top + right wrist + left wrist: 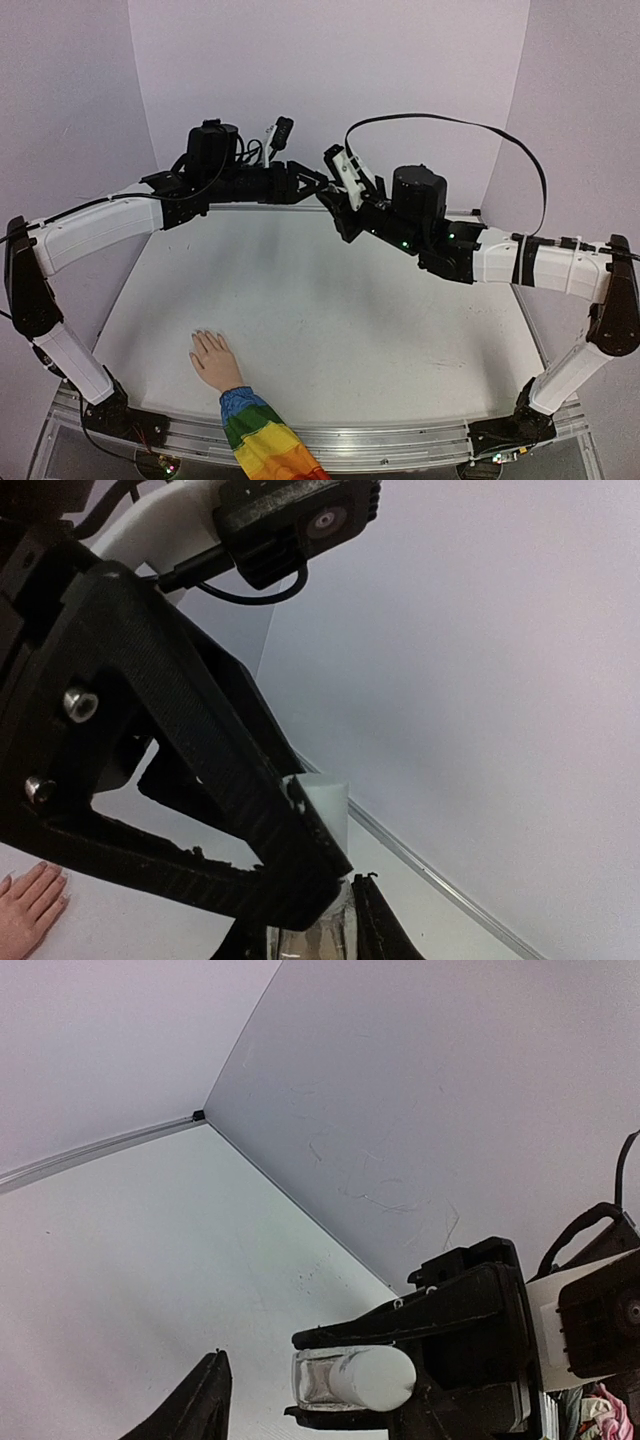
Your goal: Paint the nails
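Note:
The mannequin hand (212, 358) lies palm down near the front left of the table, with a rainbow-striped sleeve (262, 445). Its pale nails (205, 333) point toward the back. The hand also shows in the right wrist view (25, 908). Both arms are raised at the back and meet there. My right gripper (338, 198) is shut on the glass body of a small clear bottle (322, 1378) with a white cap (375, 1378). My left gripper (310, 185) is open beside it. One left finger (205, 1405) stands apart from the bottle, and the other (250, 780) crosses in front of the cap (328, 802).
The white table (330, 310) is walled by pale panels at the back and both sides. A black cable (450, 122) arcs over the right arm. A metal rail (380, 440) runs along the near edge, between the arm bases.

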You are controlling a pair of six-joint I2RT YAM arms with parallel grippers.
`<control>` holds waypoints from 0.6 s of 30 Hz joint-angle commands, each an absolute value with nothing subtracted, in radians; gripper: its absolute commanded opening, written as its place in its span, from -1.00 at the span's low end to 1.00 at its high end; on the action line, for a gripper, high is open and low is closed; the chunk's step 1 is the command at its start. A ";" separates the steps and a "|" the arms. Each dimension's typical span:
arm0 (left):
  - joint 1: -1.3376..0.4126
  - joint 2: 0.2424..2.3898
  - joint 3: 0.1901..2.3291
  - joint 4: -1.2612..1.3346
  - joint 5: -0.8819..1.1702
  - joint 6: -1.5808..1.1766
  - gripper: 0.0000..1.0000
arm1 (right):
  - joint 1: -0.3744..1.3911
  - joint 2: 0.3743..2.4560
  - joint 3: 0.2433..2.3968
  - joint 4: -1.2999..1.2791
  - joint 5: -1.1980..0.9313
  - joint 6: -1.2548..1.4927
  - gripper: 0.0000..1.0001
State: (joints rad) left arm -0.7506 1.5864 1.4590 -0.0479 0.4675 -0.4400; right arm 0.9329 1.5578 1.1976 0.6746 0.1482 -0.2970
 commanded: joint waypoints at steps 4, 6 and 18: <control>-0.765 1.576 1.514 -0.004 0.451 -0.433 -0.05 | 0.954 1.552 1.256 0.767 0.177 -0.314 -1.00; -0.768 1.577 1.513 -0.004 0.448 -0.436 -0.14 | 0.959 1.552 1.256 0.767 0.180 -0.316 -1.00; -0.779 1.556 1.490 0.035 0.559 -0.368 -0.89 | 0.964 1.520 1.236 0.755 0.114 -0.268 -1.00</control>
